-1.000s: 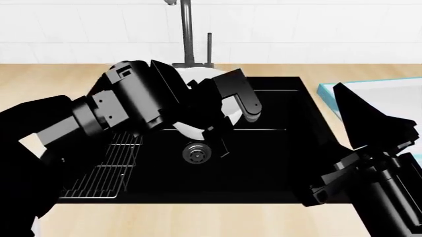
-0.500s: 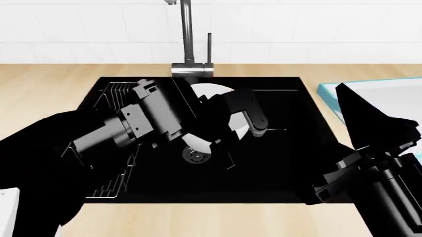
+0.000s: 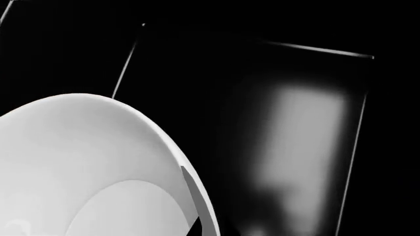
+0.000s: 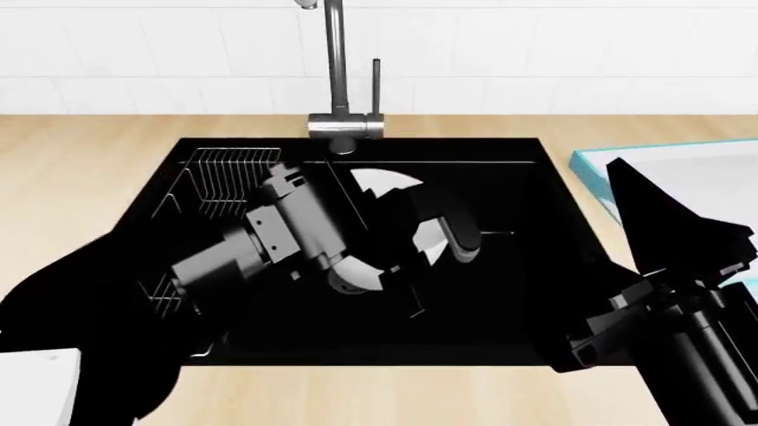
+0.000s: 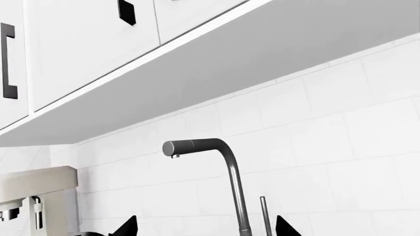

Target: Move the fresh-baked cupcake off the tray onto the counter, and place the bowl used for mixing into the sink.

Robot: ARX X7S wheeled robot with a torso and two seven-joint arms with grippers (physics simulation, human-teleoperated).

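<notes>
The white bowl point(image 4: 382, 183) is down inside the black sink point(image 4: 521, 293), tilted and mostly hidden behind my left arm. My left gripper point(image 4: 436, 257) is shut on its rim. In the left wrist view the bowl point(image 3: 85, 162) fills the lower corner, with the sink's dark floor point(image 3: 302, 123) beyond it. My right gripper point(image 4: 669, 226) is open and empty, fingers pointing up beside the tray point(image 4: 588, 163); in the right wrist view it point(image 5: 206, 231) faces the tiled wall. Only the tray's blue-rimmed corner shows. The cupcake is out of view. The pale wood counter point(image 4: 71, 151) surrounds the sink.
The tall steel tap point(image 4: 336, 62) stands behind the sink and also shows in the right wrist view point(image 5: 229, 182). A wire rack point(image 4: 225, 173) sits in the sink's left part. A white object point(image 4: 35, 382) shows at the near left corner.
My left arm has lowered the bowl from near the tap down into the sink basin, uncovering the wire rack. The right arm has barely moved.
</notes>
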